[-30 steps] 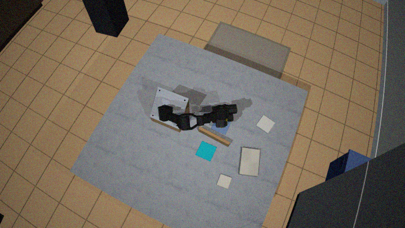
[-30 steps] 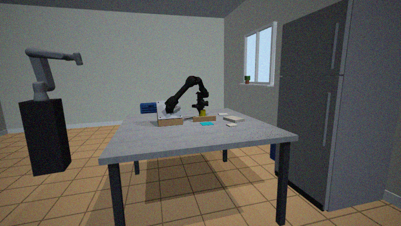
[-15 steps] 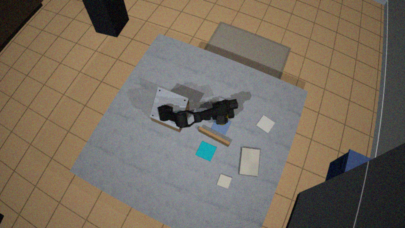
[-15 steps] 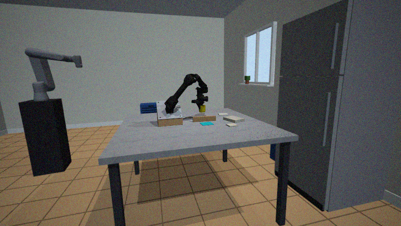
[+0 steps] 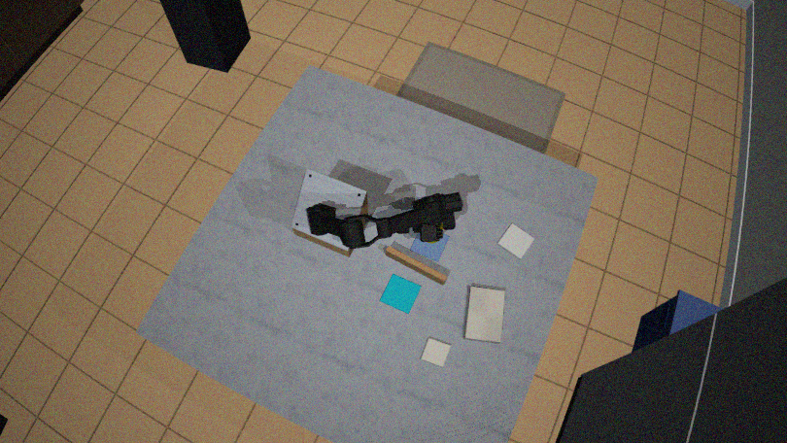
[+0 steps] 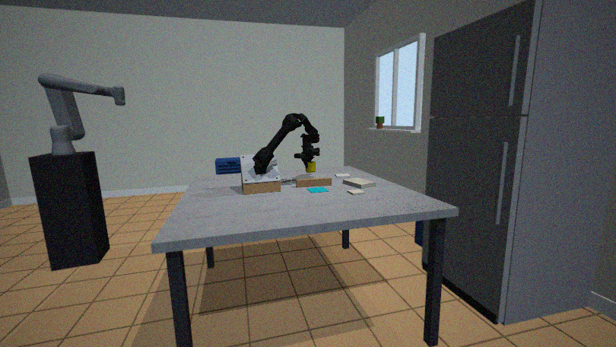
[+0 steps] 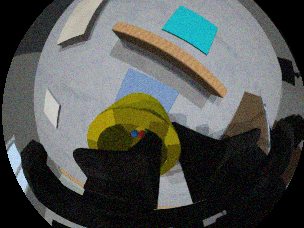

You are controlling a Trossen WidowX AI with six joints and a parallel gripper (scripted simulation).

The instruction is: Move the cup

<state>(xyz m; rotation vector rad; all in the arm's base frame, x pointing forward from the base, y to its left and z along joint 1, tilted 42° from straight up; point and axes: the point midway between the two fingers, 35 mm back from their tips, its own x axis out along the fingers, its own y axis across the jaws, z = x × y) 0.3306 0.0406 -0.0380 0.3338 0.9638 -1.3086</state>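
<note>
Item: yellow cup (image 7: 134, 137), marbles (image 7: 138, 134) inside, clamped between the fingers, apparently raised above the pale blue pad (image 7: 148, 90). Teal pad (image 7: 191, 28) beyond the wooden bar (image 7: 170, 56) on the desk (image 6: 275, 211).

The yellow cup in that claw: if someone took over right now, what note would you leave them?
Gripper: shut on the yellow cup, lifted off the light blue pad.
Marbles: a red and a blue one show inside; none seen spilled.
Wooden bar lies between that pad and the teal pad.
Done: grasp and lift.
Left: carry it level over the bar, probably to the teal pad, set it down, open.
</note>
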